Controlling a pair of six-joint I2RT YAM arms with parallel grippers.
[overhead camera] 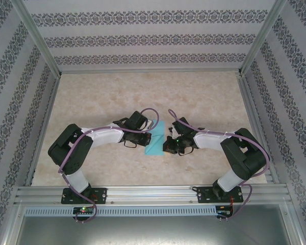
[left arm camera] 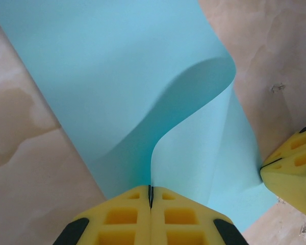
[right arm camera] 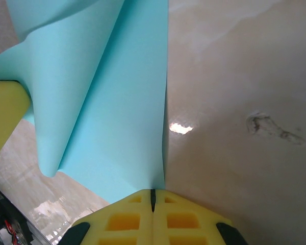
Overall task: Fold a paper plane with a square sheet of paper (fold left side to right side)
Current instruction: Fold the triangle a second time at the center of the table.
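The square sheet of paper (overhead camera: pixel 156 144) is turquoise and lies at the table's middle, between the two arms. My left gripper (overhead camera: pixel 149 136) is shut on one of its edges. In the left wrist view the sheet (left arm camera: pixel 117 87) rises from the yellow fingertips (left arm camera: pixel 151 190) and bows over in a curl. My right gripper (overhead camera: pixel 167 142) is shut on the opposite edge, and in the right wrist view the paper (right arm camera: pixel 117 117) lies nearly flat from its pinched tips (right arm camera: pixel 153 193). Each wrist view catches the other gripper's yellow finger (left arm camera: pixel 293 173) (right arm camera: pixel 5 112) beside the sheet.
The tabletop (overhead camera: pixel 143 92) is beige and marbled, with a small scuff (right arm camera: pixel 268 127) near the right gripper. Aluminium rails (overhead camera: pixel 153 194) run along the near edge and sides. Patterned walls (overhead camera: pixel 143 30) close in the back and flanks.
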